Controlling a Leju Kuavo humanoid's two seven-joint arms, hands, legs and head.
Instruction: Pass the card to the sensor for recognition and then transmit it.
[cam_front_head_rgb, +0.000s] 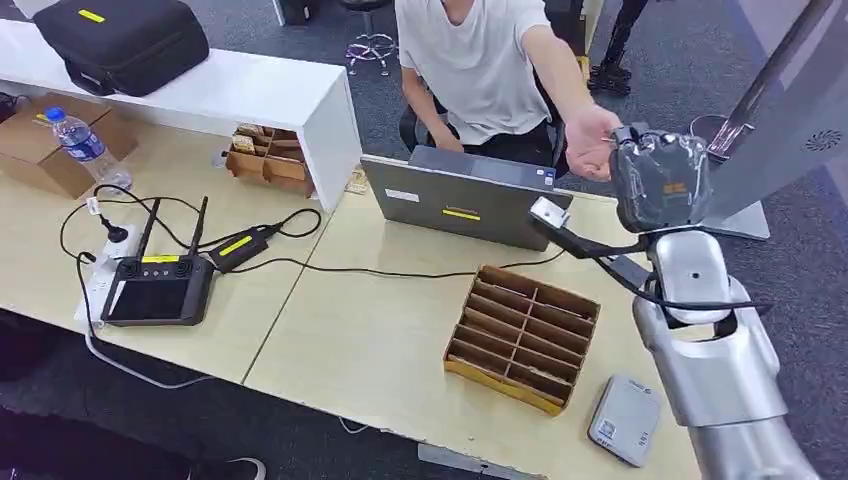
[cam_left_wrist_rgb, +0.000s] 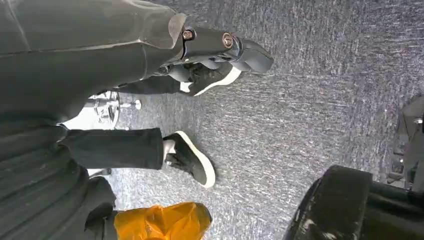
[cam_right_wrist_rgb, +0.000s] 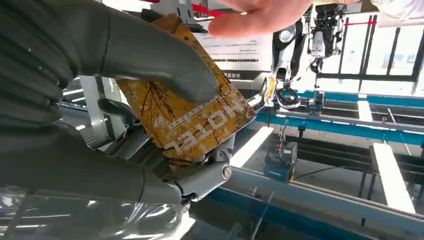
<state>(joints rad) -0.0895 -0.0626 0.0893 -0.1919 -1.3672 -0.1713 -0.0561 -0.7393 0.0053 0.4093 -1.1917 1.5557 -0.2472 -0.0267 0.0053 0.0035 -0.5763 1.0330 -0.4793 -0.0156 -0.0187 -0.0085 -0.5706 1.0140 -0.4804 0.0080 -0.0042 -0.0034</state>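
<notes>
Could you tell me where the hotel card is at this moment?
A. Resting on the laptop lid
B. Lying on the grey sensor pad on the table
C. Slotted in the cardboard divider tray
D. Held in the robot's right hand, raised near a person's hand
D: the right wrist view shows the thumb of the right hand pressing the card against its fingers, with the person's hand just beyond the card's edge.
</notes>
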